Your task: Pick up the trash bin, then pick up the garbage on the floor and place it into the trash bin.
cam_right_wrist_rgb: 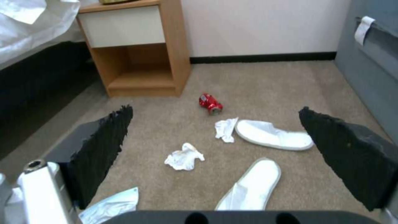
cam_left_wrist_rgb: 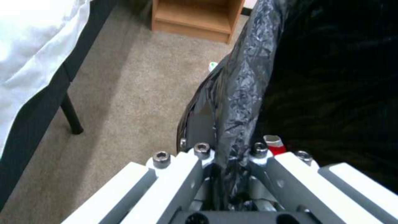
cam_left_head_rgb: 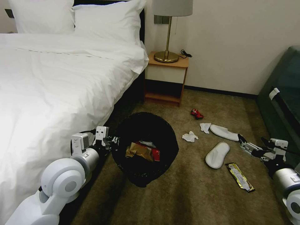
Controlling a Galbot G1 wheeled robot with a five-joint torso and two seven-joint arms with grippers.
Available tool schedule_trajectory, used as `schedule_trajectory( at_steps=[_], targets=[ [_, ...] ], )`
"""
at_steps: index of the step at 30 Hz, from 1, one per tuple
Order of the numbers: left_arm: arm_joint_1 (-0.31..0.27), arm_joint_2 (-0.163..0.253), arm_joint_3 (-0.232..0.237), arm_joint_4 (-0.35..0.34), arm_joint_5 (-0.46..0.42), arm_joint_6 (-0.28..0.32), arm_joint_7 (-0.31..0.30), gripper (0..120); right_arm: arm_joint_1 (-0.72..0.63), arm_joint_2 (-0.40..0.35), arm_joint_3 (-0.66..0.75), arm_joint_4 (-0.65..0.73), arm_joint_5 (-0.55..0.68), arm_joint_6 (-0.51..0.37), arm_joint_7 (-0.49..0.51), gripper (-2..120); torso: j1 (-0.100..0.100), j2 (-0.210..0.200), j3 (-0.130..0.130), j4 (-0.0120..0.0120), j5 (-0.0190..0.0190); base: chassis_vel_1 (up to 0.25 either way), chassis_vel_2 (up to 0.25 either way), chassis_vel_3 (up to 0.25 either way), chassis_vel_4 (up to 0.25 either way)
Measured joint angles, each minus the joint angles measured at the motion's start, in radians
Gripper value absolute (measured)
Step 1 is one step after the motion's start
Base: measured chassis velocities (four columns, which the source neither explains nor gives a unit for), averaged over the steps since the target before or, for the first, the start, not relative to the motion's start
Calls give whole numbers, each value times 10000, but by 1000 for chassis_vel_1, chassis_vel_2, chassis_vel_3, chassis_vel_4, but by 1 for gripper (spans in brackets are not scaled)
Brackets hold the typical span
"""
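Note:
The black trash bin (cam_left_head_rgb: 147, 131) hangs tilted beside the bed, and my left gripper (cam_left_head_rgb: 113, 140) is shut on its rim. In the left wrist view the left gripper (cam_left_wrist_rgb: 226, 155) pinches the rim and its black liner (cam_left_wrist_rgb: 240, 93). A brown paper bag (cam_left_head_rgb: 139, 151) and a red packet (cam_left_head_rgb: 155, 153) lie inside. On the floor (cam_left_head_rgb: 193, 193) lie a crushed red can (cam_left_head_rgb: 197, 114), two tissues (cam_left_head_rgb: 190, 137), two white slippers (cam_left_head_rgb: 217, 154) and a yellow-green wrapper (cam_left_head_rgb: 240, 176). My right gripper (cam_left_head_rgb: 241, 140) hovers open and holds nothing, just right of the slippers (cam_right_wrist_rgb: 253, 186).
The bed (cam_left_head_rgb: 47, 87) fills the left side. A wooden nightstand (cam_left_head_rgb: 167, 78) with a lamp stands at the back wall, and a dark green sofa (cam_left_head_rgb: 281, 100) runs along the right. A pale blue face mask lies on the carpet well to the left of my right gripper.

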Motion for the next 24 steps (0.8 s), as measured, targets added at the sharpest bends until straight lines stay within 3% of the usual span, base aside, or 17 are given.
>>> schedule_trajectory(
  at_steps=[24],
  targets=[
    [78, -46, 19, -167, -26, 0, 40, 1, -96, 431, -204, 166, -522, 78, -83, 100, 0, 0, 0, 0, -1, 0, 0, 0, 0]
  ],
)
